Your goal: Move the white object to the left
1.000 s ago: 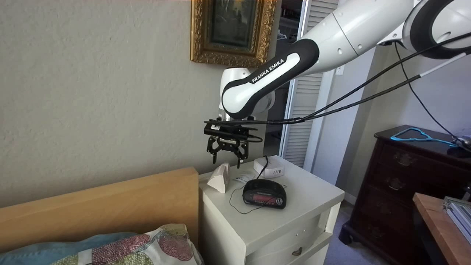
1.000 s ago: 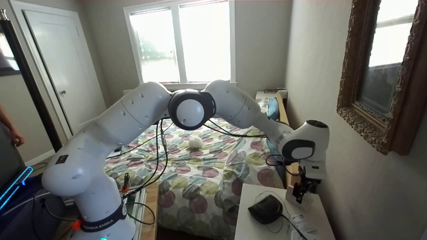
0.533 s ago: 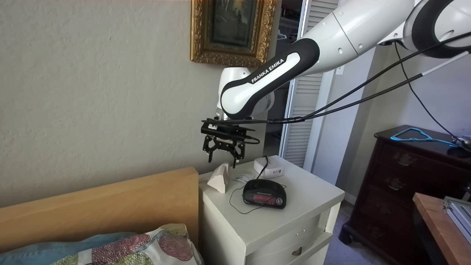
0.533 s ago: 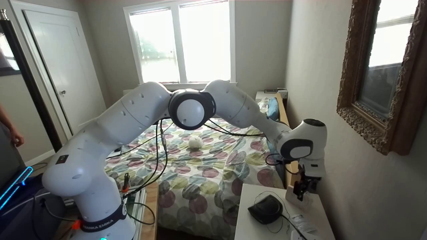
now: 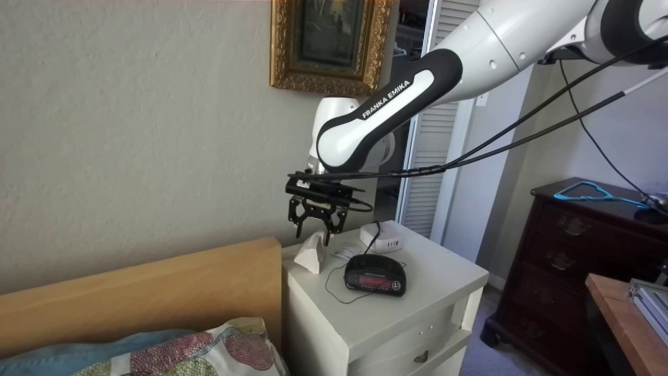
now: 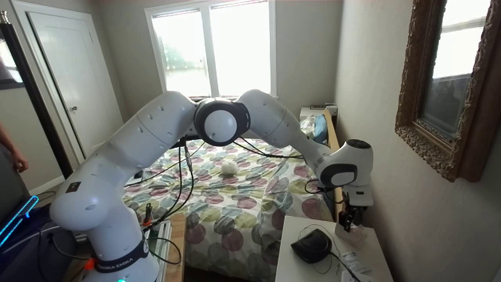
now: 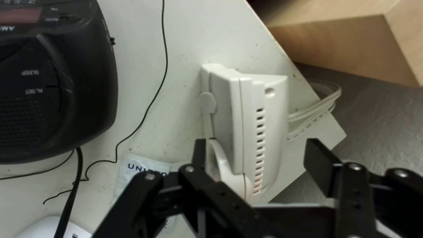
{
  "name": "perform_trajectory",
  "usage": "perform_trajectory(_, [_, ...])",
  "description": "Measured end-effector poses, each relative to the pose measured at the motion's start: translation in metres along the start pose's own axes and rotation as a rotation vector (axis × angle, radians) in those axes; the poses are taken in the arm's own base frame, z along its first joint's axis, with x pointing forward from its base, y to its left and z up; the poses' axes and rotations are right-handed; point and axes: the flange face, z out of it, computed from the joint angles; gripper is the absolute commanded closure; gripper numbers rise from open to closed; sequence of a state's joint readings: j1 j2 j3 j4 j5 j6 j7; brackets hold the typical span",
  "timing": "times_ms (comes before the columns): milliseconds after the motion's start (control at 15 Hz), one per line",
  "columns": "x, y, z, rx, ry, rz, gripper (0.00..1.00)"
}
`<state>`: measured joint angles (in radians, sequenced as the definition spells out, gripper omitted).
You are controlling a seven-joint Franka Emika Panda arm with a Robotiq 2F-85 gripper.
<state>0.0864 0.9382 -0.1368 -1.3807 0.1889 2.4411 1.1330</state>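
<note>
Two fingers hang wide by the white object | arm: FRANKA EMIKA | clock: SLEEP, AL SET | packet: UNITE…

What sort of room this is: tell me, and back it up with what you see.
Most likely a bedroom in a home: it has a bed, a white nightstand next to it, and a black clock radio on top of that.
</note>
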Motion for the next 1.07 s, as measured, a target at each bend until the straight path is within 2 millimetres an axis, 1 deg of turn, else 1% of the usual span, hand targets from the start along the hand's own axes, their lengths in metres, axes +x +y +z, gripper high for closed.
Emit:
perform_trajectory(267, [-0.0059, 0.0051, -0.0005, 0.006, -0.004, -0.006, 0.81])
perform_trajectory(333, [-0.0069, 0.0055, -0.0018, 0.01, -0.004, -0.006, 0.86])
perform_trajectory(733, [-0.0082, 0.0069, -0.0048, 0.013, -0.004, -0.004, 0.87])
perform_trajectory(1067, [-0.0045, 0.005, -0.005, 0.0, -0.004, 0.034, 0.87])
